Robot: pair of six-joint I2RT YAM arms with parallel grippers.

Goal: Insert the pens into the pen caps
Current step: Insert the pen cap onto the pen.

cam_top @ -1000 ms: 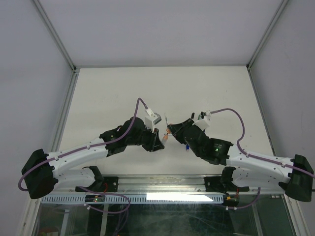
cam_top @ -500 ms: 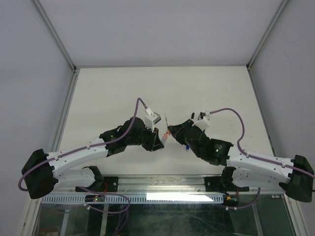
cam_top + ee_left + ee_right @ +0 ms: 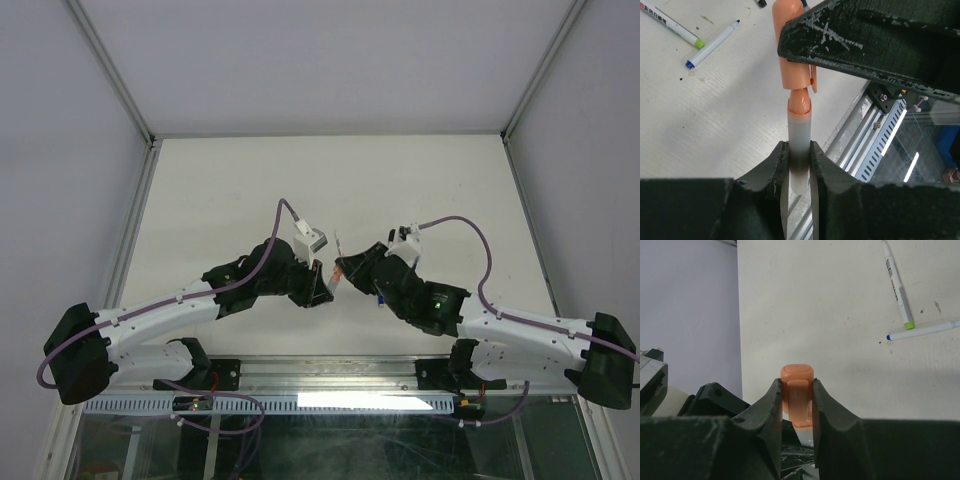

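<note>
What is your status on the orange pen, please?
Left gripper shut on pen. Right gripper shut on orange cap. Pen tip in cap mouth, not seated. Nothing blocking.

Held pen [image 3: 799, 127] tip hidden inside orange cap [image 3: 795, 76], base inside left claw [image 3: 799, 150]; green-ended pen [image 3: 670, 23] cut by frame edge.

The orange plastic pen cap [image 3: 795, 77] looks smooth and slightly glossy, the white plastic marker pen barrel [image 3: 799, 135] matt, the white tabletop [image 3: 700, 115] matt and finely ribbed.
</note>
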